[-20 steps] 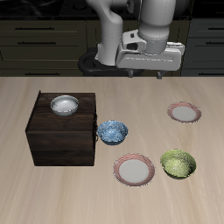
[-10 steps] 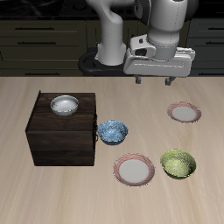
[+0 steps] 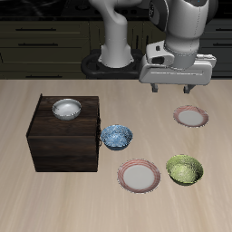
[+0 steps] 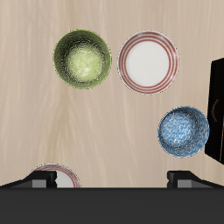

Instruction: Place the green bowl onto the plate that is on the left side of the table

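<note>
right now i have the pincer (image 3: 172, 89) hanging in the air with its fingers spread apart and nothing between them, well above the table (image 3: 27, 195). it sits over the back part of the table, just behind the plate (image 3: 191, 116) with the pinkish-red rim, which lies bare. in the wrist view only a sliver of that plate (image 4: 54, 171) shows beside one fingertip. nearer the table's front edge rests the green bowl (image 3: 185, 169), upright on the wood, untouched; from the wrist view its mottled glossy inside (image 4: 82, 59) is plain. just beside it lies a second plate (image 3: 140, 176), alike in colour, close to it though i cannot tell whether they touch. the blue speckled bowl (image 3: 116, 136) sits near that plate, against a dark wooden box (image 3: 63, 145), on top of which stands a white-grey bowl (image 3: 67, 109).
</note>
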You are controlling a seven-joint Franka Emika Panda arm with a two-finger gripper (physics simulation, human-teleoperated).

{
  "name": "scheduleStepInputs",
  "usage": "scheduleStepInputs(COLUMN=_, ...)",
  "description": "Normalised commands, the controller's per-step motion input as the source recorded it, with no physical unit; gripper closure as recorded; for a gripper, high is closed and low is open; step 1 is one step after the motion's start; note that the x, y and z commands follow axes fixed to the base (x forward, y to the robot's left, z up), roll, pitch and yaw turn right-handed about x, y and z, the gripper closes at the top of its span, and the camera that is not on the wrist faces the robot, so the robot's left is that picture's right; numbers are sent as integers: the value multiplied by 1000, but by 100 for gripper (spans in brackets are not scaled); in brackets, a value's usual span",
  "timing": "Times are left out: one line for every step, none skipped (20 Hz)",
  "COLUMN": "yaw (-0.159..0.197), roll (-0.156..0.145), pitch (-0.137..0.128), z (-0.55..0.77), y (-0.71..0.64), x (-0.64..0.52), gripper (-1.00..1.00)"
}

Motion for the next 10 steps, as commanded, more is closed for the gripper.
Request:
scheduleStepInputs(yaw=-7, roll=53, pitch=1, z=-3, y=313, x=177, gripper=-100)
scheduleStepInputs(yaw=15, roll=58, pitch=34, z=-26, y=242, x=261, gripper=-100)
scheduleStepInputs(yaw=-42, roll=-97, pitch=17, z=-6, y=17, x=196, gripper=-100)
scheduleStepInputs(yaw=30, roll=73, pitch=4, z=-4, y=295, x=194, gripper=-100)
scheduleStepInputs(yaw=-19, roll=-6, pitch=-4, z=6, y=-64, x=75, gripper=-100)
scheduleStepInputs(yaw=63, roll=-25, pitch=-48, z=77, y=279, x=254, gripper=-100)
scheduleStepInputs(yaw=14, roll=44, pitch=-27, z=43, y=57, x=178, gripper=-100)
scheduleStepInputs(yaw=-67, roll=-87, pitch=22, z=30, y=-25, x=341, gripper=-100)
scheduleStepInputs(yaw=0, roll=0, pitch=0, z=0, y=0, x=0, gripper=-100)
scheduleStepInputs(yaw=23, roll=-6, pitch=-72, z=126, y=47, x=460, gripper=-100)
